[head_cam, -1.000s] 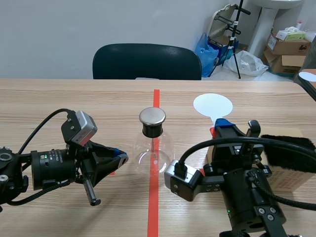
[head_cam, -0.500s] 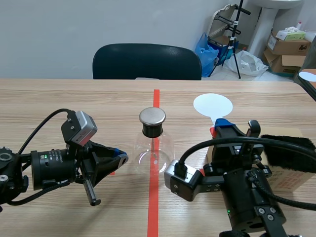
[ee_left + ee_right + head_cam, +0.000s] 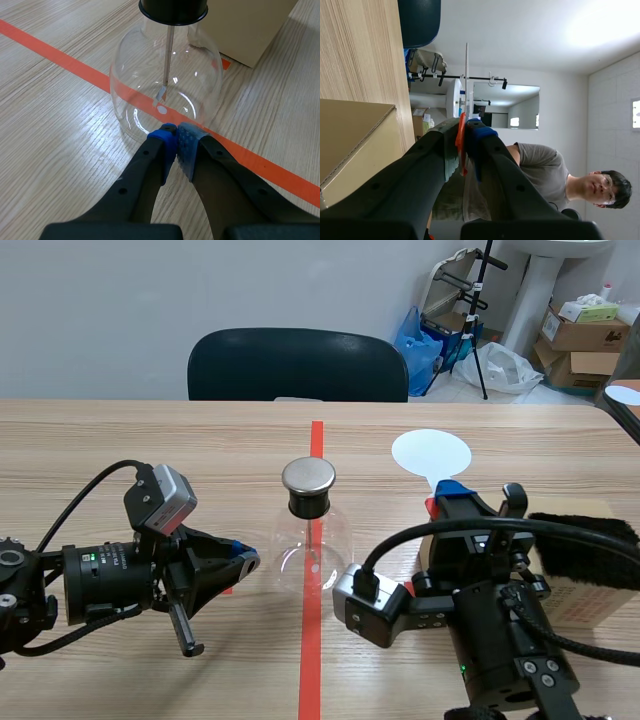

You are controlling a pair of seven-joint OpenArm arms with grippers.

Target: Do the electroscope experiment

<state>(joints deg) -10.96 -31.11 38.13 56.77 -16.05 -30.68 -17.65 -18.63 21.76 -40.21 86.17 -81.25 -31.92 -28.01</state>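
Note:
The electroscope (image 3: 310, 530) is a round glass flask with a black stopper and a flat metal cap (image 3: 308, 475), standing on the red centre line. In the left wrist view its thin rod (image 3: 169, 55) hangs inside the glass. My left gripper (image 3: 245, 558) lies low just left of the flask, shut on nothing, its blue pads (image 3: 186, 145) close to the glass wall. My right gripper (image 3: 447, 495) points away from me, shut on the red handle (image 3: 461, 145) of a paddle with a white disc (image 3: 431, 452). The disc (image 3: 467, 75) shows edge-on ahead of the fingers.
A cardboard box (image 3: 590, 590) with a strip of black fur (image 3: 585, 538) on top sits at the right, under and beside my right arm. A dark chair (image 3: 297, 364) stands across the table. A person (image 3: 560, 170) appears in the right wrist view's background.

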